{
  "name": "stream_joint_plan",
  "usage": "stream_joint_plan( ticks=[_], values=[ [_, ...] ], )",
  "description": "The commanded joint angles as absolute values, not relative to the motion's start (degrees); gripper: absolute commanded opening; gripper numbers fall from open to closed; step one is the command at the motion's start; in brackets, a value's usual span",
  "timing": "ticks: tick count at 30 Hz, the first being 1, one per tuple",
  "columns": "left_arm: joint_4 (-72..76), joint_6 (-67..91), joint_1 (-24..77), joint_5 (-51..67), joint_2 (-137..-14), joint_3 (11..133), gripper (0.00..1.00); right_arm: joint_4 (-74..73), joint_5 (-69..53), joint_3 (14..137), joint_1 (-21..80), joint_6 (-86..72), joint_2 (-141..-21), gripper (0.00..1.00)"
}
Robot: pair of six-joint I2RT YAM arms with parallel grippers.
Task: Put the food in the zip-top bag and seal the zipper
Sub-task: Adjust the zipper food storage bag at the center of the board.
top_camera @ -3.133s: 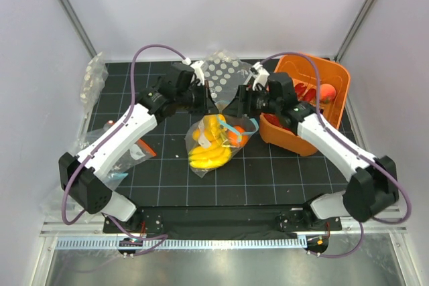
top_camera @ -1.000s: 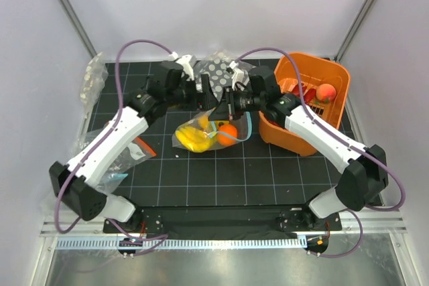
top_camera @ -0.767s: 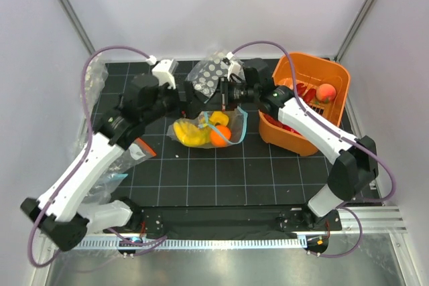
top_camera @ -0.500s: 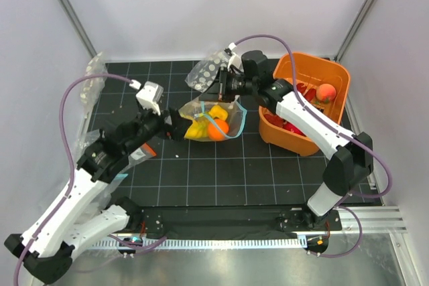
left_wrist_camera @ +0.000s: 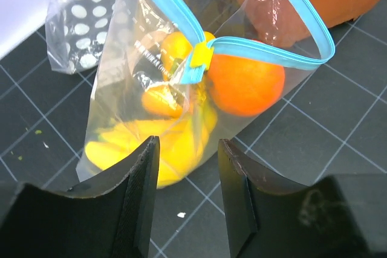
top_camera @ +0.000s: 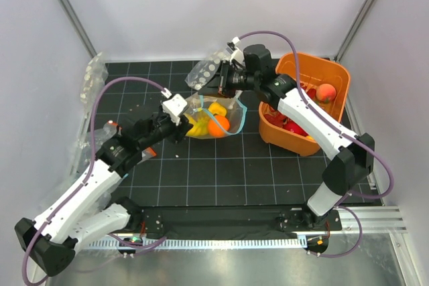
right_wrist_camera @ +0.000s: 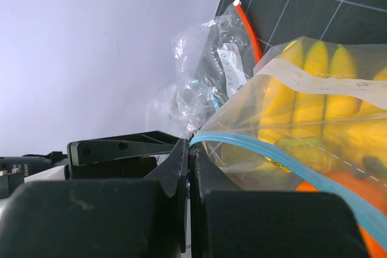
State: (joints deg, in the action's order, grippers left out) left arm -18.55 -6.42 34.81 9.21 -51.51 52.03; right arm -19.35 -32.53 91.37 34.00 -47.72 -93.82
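Observation:
The zip-top bag [left_wrist_camera: 121, 107] hangs tilted over the black mat, its lower end clear of it. Inside lies the food: a yellow banana bunch [left_wrist_camera: 145, 149], a round orange [left_wrist_camera: 245, 86] and a yellow-orange piece [left_wrist_camera: 160, 101]. The light-blue zipper [left_wrist_camera: 284, 58] gapes in a loop on one side of a small yellow-and-blue slider [left_wrist_camera: 199, 57] and runs as a single strip on the other. My right gripper [right_wrist_camera: 190, 143] is shut on that strip's end, holding it up [top_camera: 224, 82]. My left gripper [left_wrist_camera: 187, 149] is open just in front of the bag's lower side, nothing between its fingers.
An orange basket [top_camera: 335, 75] with red items and a peach-coloured fruit [top_camera: 326, 92] stands at the right. A white-dotted clear bag [top_camera: 208, 72] lies behind the held bag. More clear bags sit at the far left [top_camera: 94, 78] and under my left arm [top_camera: 131, 152].
My left gripper let go of the bag's top, swung back and returned low at the bag's left side, jaws part open. My right gripper closed on its end of the strip and moved up and back.

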Motion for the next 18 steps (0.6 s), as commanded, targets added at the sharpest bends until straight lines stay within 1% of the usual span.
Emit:
stream_joint_plan(
  ticks=[1, 4, 9, 14, 18],
  values=[
    [-12.22, -11.78, 34.89, 12.30, -52.11, 53.35, 0.47, -17.58, -35.07, 94.31, 33.75, -50.45, -93.17, 0.01],
    [-12.04, -12.21, 34.89, 12.92, -53.43, 53.96, 0.48, -16.53, -35.07, 93.78, 33.75, -51.50, -92.81, 0.01],
    [-9.50, -12.39, 34.89, 10.72, -54.75, 53.27, 0.49, -13.10, -36.82, 91.68, 33.66, -53.26, -91.85, 0.01],
    [-7.03, -11.78, 34.89, 11.25, -56.60, 52.91, 0.47, -11.16, -37.35, 90.35, 33.66, -55.37, -91.14, 0.01],
    [-3.70, -10.81, 34.89, 8.62, -58.09, 52.56, 0.46, -7.48, -38.06, 87.72, 33.84, -57.57, -90.18, 0.01]
  ],
)
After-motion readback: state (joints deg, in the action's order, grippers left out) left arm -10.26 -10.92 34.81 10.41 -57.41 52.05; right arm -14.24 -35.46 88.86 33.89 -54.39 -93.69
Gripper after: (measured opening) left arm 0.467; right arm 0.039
